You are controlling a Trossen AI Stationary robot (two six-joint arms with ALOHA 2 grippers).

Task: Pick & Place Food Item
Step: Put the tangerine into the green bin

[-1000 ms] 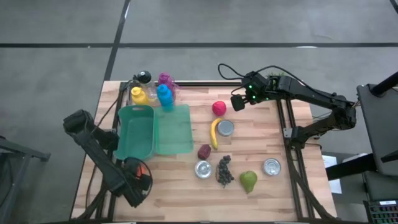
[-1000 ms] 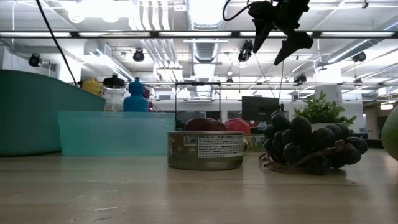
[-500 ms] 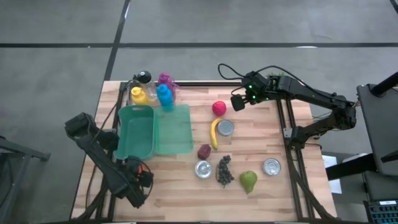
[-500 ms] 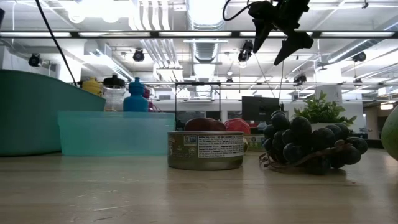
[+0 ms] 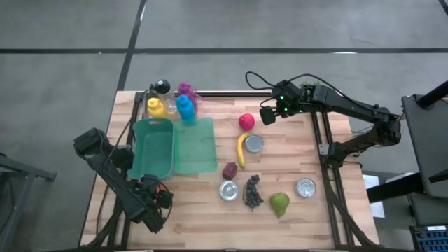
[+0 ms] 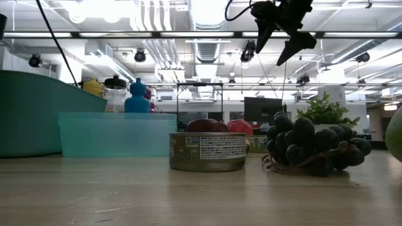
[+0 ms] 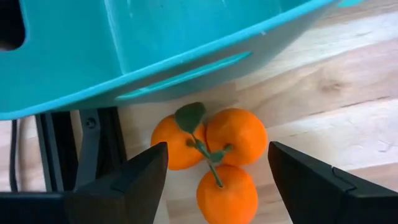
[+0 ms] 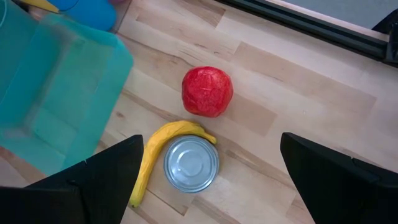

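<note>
Three oranges are sitting between my left gripper's partly open fingers by the tabletop's near-left corner; I'm judging closing comes next.

Two dark jointed arms, black cables looping off the right one, green lights glowing near its wrist.

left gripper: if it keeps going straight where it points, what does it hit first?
Likely the cluster of three oranges, which lies between the open fingers of the left gripper. The teal bin lies just beyond; depth is unclear.
</note>
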